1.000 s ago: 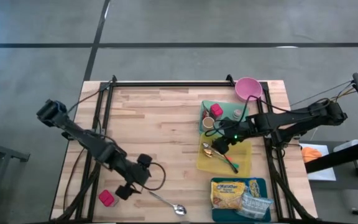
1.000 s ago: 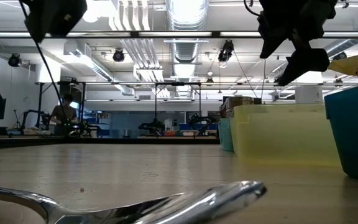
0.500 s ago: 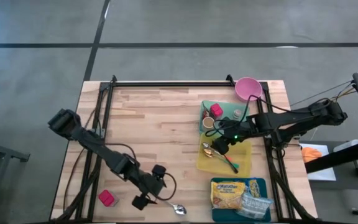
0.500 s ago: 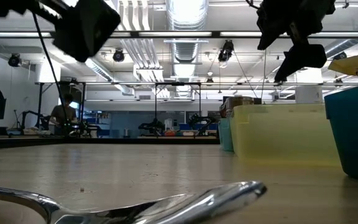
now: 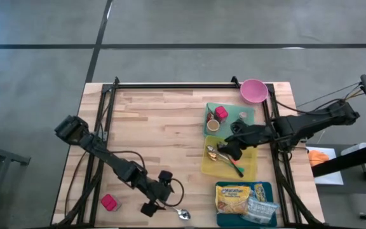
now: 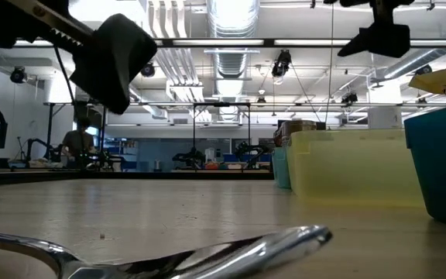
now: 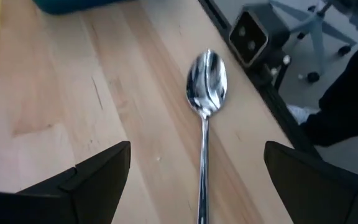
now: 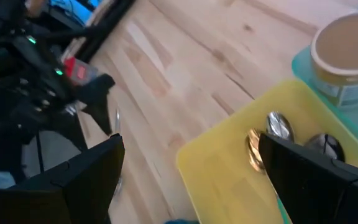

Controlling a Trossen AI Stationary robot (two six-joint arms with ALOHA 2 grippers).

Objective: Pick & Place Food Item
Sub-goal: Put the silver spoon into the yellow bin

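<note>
**Spoon at the near edge, both claws spread**

From above, the left gripper (image 5: 156,202) hangs with fingers wide over the handle of the spoon (image 5: 173,208), which lies near the table's (image 5: 164,127) front edge, bowl toward the blue bin (image 5: 221,216). Over the yellow tray (image 5: 250,168), the right gripper (image 5: 229,151) is also spread, holding nothing.

At table level, the spoon (image 6: 169,256) stretches across the foreground, bowl rightward.

Through the left wrist, the spoon (image 7: 205,112) points its bowl away between the parted fingers (image 7: 98,174).
</note>
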